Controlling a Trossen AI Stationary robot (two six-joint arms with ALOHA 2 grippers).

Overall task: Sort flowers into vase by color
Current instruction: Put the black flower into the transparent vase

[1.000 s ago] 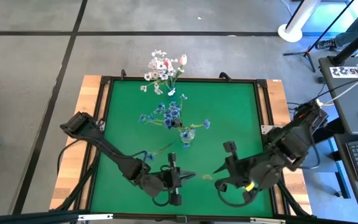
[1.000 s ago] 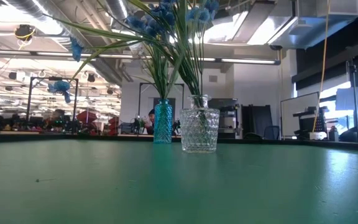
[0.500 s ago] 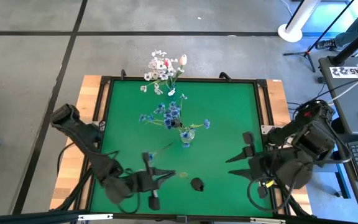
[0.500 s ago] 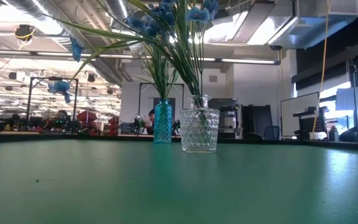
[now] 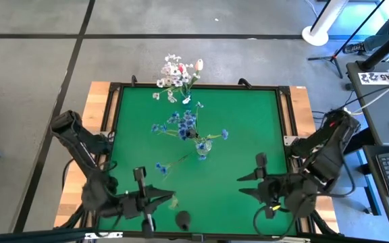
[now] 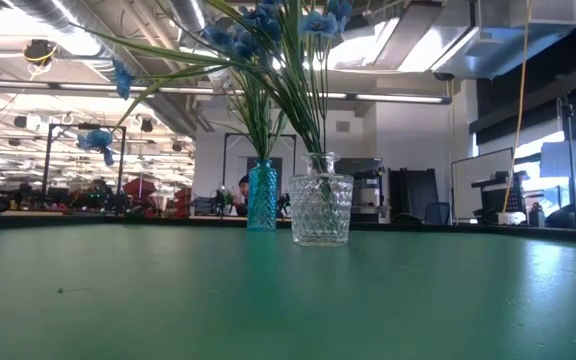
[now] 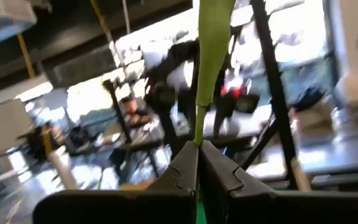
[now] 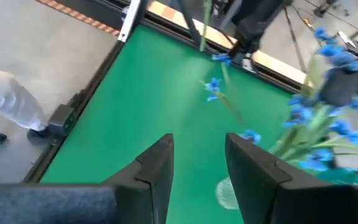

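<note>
My left gripper (image 5: pixel 162 200) hovers near the table's near-left part, shut on a thin green stem (image 7: pixel 213 50). A yellow-green leaf (image 5: pixel 172 199) and a dark bud (image 5: pixel 181 217) show just past its fingertips. My right gripper (image 5: pixel 246 183) is open and empty over the near-right part; its own view shows the gap (image 8: pixel 197 155). The clear glass vase (image 5: pixel 202 146) stands mid-table on its base (image 6: pixel 321 238) and holds blue sprays (image 5: pixel 184 125); one blue blossom (image 5: pixel 160 167) droops toward my left gripper. A blue vase (image 6: pixel 261 195) at the far edge holds white and pink flowers (image 5: pixel 177 71). My left gripper pinches the green stem (image 7: pixel 197 135) between its two shut fingers. The stem runs on straight ahead of the fingertips and out of the wrist view. It is lifted clear of the table. Which part of its length is held cannot be told.
The green mat (image 5: pixel 248 121) is bordered by a black frame (image 5: pixel 194 86) on a wooden table. Drooping blue sprays reach out from the clear vase over the mat's middle. Bare mat lies to the right of the vases and between my two grippers.
The two grippers were close together near the near edge; they have drawn apart. My left gripper has moved toward the table's left and near edge, carrying the stem, leaf and dark bud along. My right gripper has barely moved.
</note>
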